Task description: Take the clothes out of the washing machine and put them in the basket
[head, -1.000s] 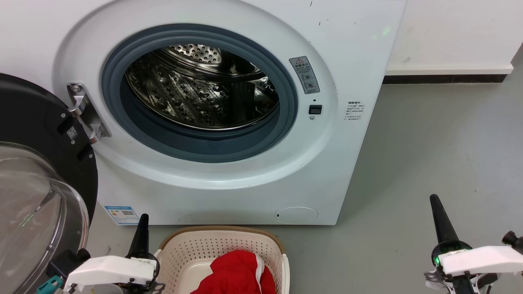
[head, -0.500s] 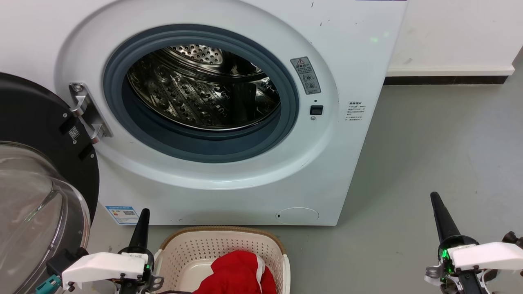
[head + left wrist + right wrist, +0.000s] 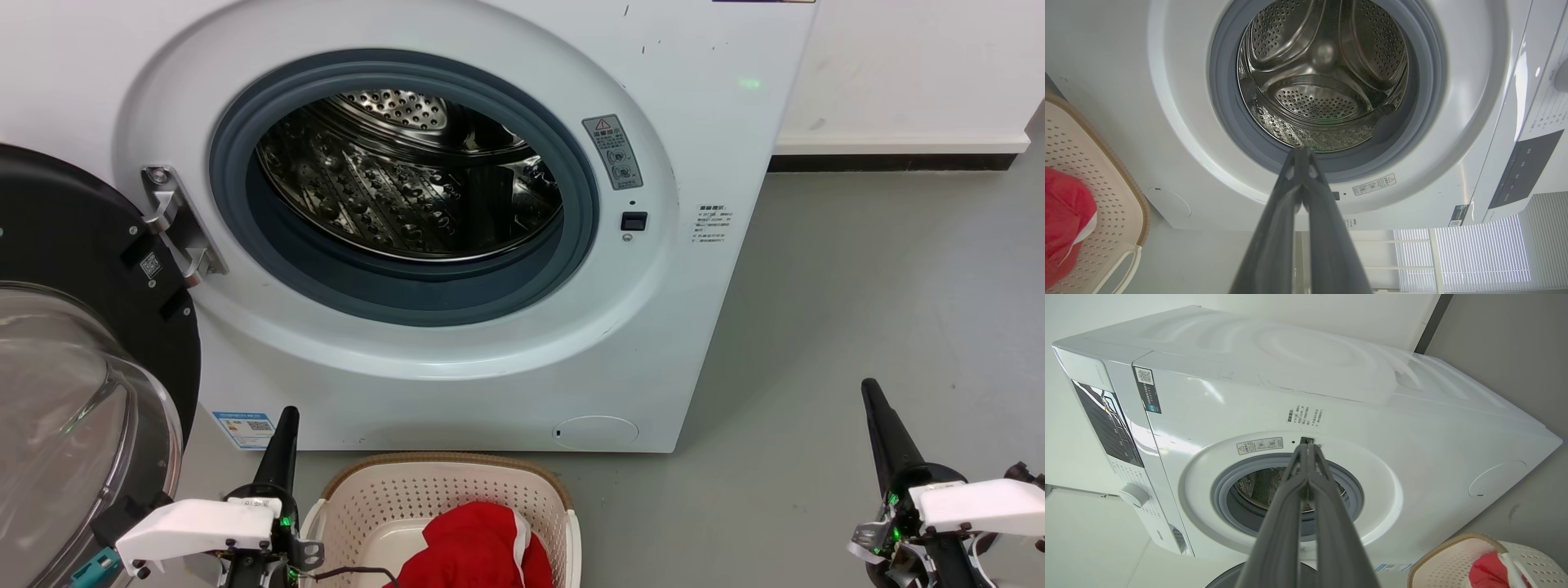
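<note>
Basket: clothes near left hand

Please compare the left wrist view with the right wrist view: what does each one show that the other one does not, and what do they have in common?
Left wrist view, not the right: the left hand, fingers together; the drum's back wall, with no fabric on it; window blinds.
Right wrist view, not the left: the right hand, fingers together; the flat side panel.
Both: the washing machine, its grey porthole rim, the basket and the red clothes in it.
</note>
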Available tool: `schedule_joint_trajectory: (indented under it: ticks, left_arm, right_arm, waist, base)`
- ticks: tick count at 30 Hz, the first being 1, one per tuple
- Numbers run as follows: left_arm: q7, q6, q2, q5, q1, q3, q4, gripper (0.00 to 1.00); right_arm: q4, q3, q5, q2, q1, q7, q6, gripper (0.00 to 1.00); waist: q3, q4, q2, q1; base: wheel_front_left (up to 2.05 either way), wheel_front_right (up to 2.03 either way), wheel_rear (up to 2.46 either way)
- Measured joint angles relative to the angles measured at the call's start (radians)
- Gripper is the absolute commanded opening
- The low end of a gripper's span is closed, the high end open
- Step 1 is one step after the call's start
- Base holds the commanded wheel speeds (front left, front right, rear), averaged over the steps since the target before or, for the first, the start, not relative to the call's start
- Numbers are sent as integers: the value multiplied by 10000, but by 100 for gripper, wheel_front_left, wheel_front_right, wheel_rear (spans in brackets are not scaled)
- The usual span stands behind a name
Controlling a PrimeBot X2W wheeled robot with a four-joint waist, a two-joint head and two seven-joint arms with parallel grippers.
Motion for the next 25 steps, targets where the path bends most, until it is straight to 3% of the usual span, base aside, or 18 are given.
schedule_joint_trajectory:
  ticks: [25]
  left_arm:
    - [479, -295, 0, -1860, -352, 150, 165, 0]
  right_arm:
    - [299, -213, 1862, 21, -306, 504, 0, 0]
  waist:
    - [-40, 51, 0, 0]
  base:
    - [0, 0, 0]
